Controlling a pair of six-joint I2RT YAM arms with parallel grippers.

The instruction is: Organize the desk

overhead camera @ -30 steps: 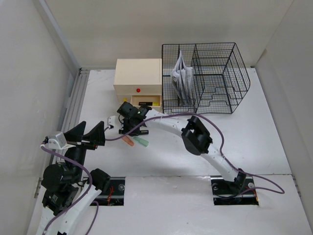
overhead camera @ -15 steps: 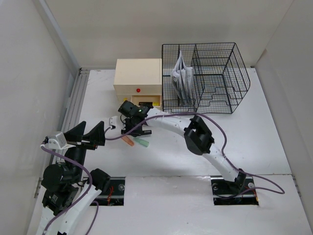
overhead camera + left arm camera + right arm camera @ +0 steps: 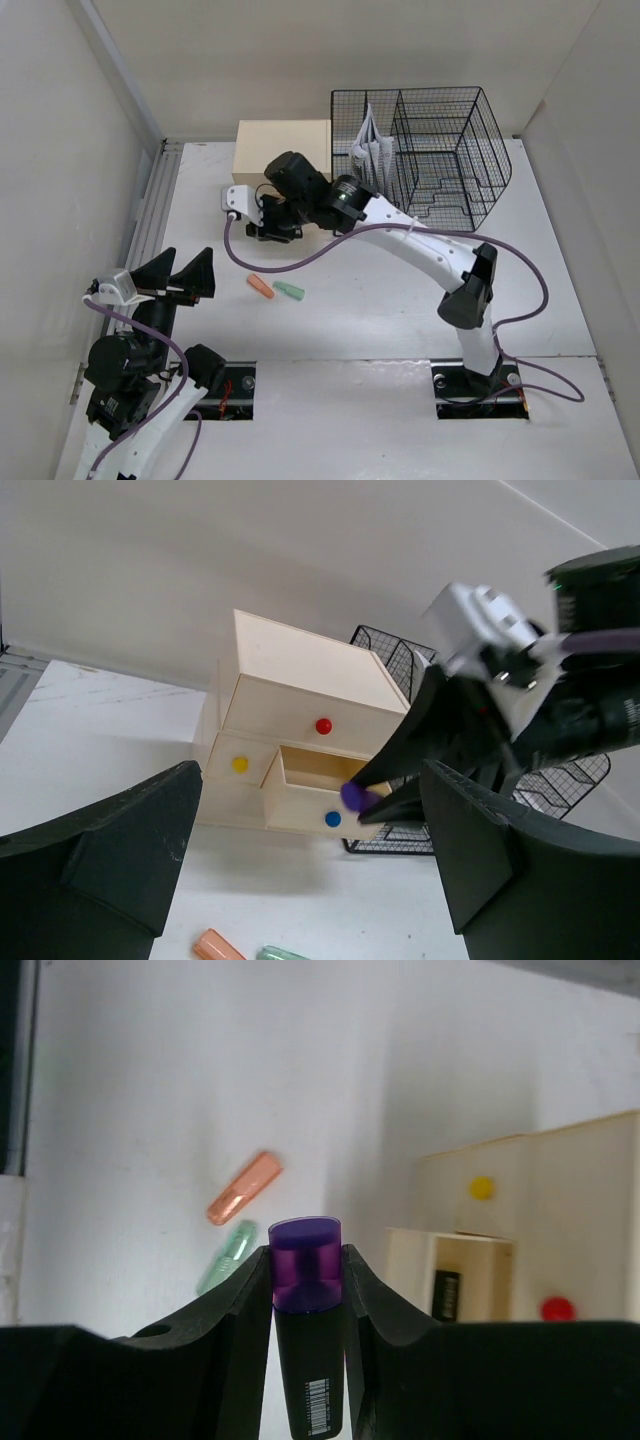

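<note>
R pincer [image 3: 306, 1258] pinching purple marker [image 3: 308, 1360] | desk [image 3: 400, 310] below me, open drawer [image 3: 480, 1280] just ahead | marker prob. not over slot yet | centre on opening, lower slow, then release

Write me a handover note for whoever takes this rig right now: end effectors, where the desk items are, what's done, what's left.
Left end effector: open, empty, hovering over the left side of the desk.
Right end effector: shut on the purple marker, close by the drawer box.
Blue-knob drawer is open; something black lies inside.
Orange marker and green marker lie side by side on the desk.
Done: purple marker picked up.
Left: probably drop it in the open drawer, then collect the other two.
</note>
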